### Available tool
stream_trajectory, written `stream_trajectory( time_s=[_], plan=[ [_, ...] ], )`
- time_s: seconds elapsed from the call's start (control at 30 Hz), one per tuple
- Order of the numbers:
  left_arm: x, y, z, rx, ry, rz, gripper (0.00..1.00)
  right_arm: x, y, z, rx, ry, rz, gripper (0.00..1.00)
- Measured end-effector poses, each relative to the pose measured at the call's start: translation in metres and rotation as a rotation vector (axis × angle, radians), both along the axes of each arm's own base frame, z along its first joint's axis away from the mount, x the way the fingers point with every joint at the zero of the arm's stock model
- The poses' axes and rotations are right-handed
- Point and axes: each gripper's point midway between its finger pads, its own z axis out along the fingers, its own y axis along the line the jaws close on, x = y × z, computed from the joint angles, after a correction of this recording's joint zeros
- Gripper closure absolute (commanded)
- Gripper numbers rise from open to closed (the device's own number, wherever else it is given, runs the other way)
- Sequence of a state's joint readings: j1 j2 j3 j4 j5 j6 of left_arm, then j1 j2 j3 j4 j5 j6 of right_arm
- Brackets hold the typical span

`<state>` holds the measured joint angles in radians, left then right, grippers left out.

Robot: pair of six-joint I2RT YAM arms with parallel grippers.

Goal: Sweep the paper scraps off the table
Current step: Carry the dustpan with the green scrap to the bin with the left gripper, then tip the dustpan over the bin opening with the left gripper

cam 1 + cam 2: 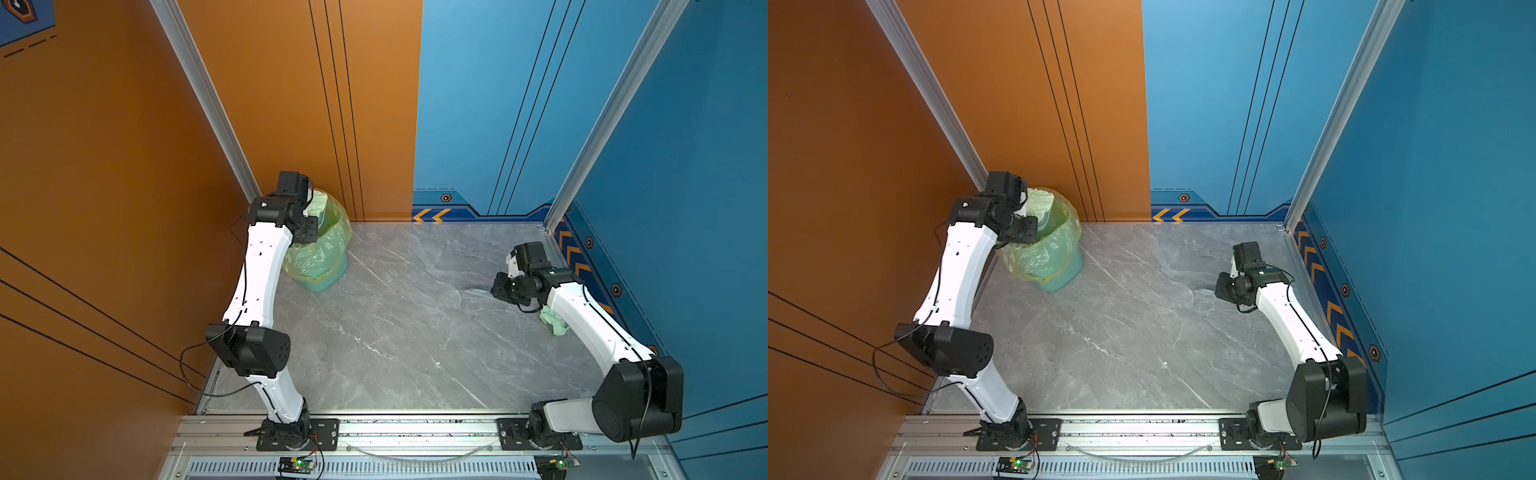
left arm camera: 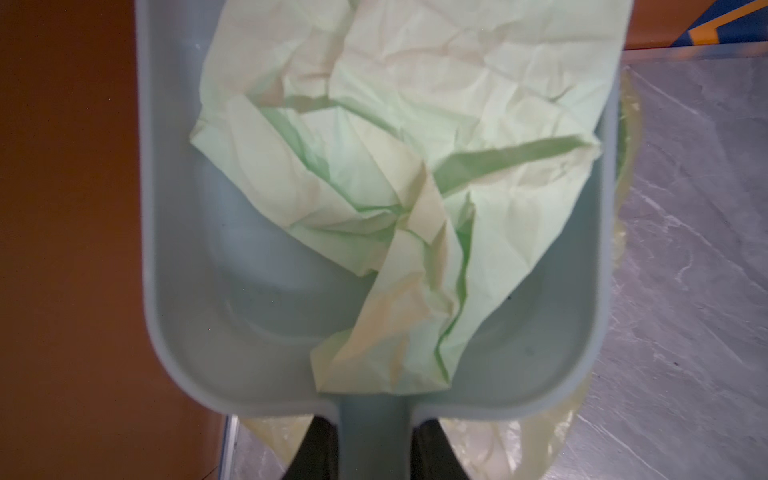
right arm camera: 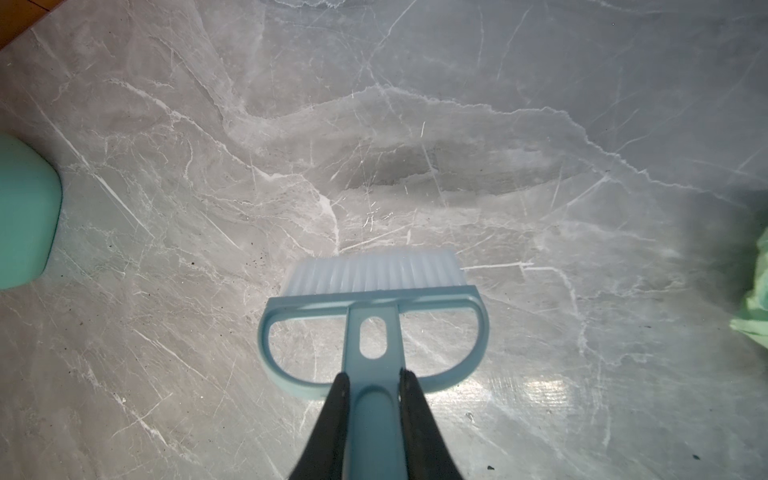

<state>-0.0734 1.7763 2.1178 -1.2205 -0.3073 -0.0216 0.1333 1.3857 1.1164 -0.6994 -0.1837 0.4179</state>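
1. Big crumpled pale green paper scrap (image 2: 415,166) lies inside the dustpan (image 2: 174,270). It covers most of the tray, with one folded corner down by the root of the handle.
2. Second pale green scrap (image 1: 555,322) sits on the counter (image 1: 395,332) near the right edge. It is partly tucked under my right forearm and only a sliver shows in the right wrist view.
3. Counter is grey marble with white veins. Small dark specks are scattered on it in the right wrist view.
4. My left pincer (image 2: 370,440) is clamped tight on the dustpan handle, black jaws pressed against both sides of it.
5. Dustpan hangs above the bin (image 1: 328,278), off the counter. The bin's yellow-green bag (image 1: 320,249) shows under the dustpan rim in the left wrist view.
6. Bin stands in the far left corner of the counter, close to the orange wall (image 1: 124,166).
7. My right pincer (image 3: 372,395) is closed hard on the handle of the light blue brush (image 3: 374,316), jaws snug on either side.
8. Brush's white bristles point down at the counter, right of centre. I cannot tell if the tips touch it.
9. Brush is well apart from the bin. The second pale green scrap is near the brush, on the side toward the right wall.
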Motion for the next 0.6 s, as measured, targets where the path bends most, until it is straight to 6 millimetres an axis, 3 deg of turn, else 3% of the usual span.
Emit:
stream_trajectory(
  time_s=[0.2,0.6],
  plan=[
    [-0.009,0.019,0.009,0.214,0.048,0.000,1.00,0.004,0.007,-0.001,0.000,0.004,0.016,1.00],
    [-0.012,0.032,0.029,0.647,0.174,-0.054,1.00,0.004,0.017,-0.009,-0.007,0.028,0.046,1.00]
  ],
)
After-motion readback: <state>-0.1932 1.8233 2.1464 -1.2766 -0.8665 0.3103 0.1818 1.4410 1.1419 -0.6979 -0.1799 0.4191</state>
